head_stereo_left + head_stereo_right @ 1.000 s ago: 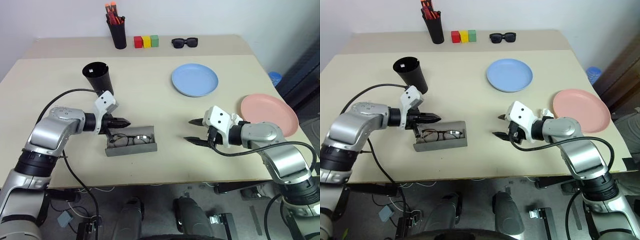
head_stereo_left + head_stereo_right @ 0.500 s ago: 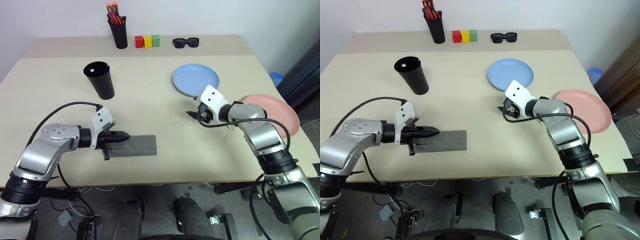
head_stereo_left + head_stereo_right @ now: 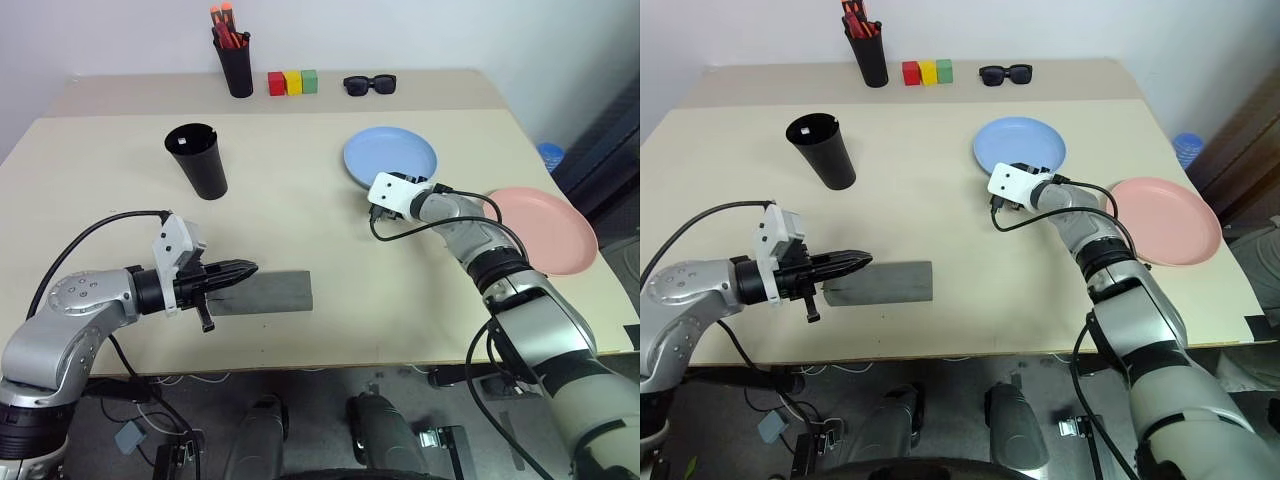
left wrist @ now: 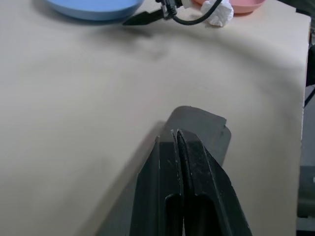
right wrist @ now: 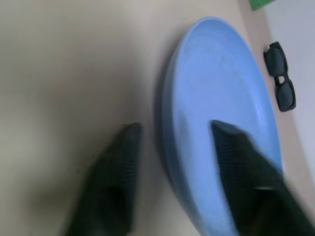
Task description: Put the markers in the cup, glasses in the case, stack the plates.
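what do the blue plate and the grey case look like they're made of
The blue plate looks like matte plastic: even colour, soft sheen, thin moulded rim; glazed ceramic can't be ruled out. The grey case looks like hard plastic or coated metal: flat, dull, uniform lid.

Plates — one light blue [image 3: 390, 157], one salmon pink [image 3: 545, 228]. Case [image 3: 262, 292] grey; cup [image 3: 196, 159] black. Blocks [image 3: 292, 82] — red, yellow, green.

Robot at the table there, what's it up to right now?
It is tidying the table. The grey case lies shut, with the shut left tool at its near end. The right tool straddles the near rim of the blue plate, one finger over it and one outside. The pink plate sits apart, so the plates are not yet stacked. The cup stands upright.
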`<action>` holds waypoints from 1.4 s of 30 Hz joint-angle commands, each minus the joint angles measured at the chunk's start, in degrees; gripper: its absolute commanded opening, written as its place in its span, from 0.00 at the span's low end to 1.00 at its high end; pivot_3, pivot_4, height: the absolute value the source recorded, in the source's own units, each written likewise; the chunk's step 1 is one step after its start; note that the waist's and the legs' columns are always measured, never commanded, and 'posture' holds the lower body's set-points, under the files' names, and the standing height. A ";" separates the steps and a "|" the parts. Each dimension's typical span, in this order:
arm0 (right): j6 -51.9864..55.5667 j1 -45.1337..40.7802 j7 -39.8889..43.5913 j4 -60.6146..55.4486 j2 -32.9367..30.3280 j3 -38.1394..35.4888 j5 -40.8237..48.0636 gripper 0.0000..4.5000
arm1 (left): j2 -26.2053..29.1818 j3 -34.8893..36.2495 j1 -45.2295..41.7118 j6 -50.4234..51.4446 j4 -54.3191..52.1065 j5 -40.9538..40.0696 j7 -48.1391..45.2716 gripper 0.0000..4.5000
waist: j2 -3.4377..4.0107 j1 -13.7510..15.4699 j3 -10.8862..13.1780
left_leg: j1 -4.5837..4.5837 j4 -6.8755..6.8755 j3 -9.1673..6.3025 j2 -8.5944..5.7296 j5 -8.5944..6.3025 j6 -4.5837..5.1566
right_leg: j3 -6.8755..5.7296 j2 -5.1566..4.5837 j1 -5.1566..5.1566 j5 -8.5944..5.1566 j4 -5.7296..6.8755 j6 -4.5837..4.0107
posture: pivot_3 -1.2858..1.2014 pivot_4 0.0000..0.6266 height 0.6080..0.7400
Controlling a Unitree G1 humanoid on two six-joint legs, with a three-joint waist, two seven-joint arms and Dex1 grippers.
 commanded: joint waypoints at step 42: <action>30.39 45.33 35.33 -67.71 -37.84 -33.48 27.70 0.85 | -5.87 -11.57 -11.14 -4.32 3.61 0.58 -3.73 0.00 | 0.44 0.43 0.09 | 0.15 0.13 0.12 0.01 -0.03 0.06 | 0.11 0.00 0.22 -0.03 -0.06 0.04 | 0.52 0.24 1.00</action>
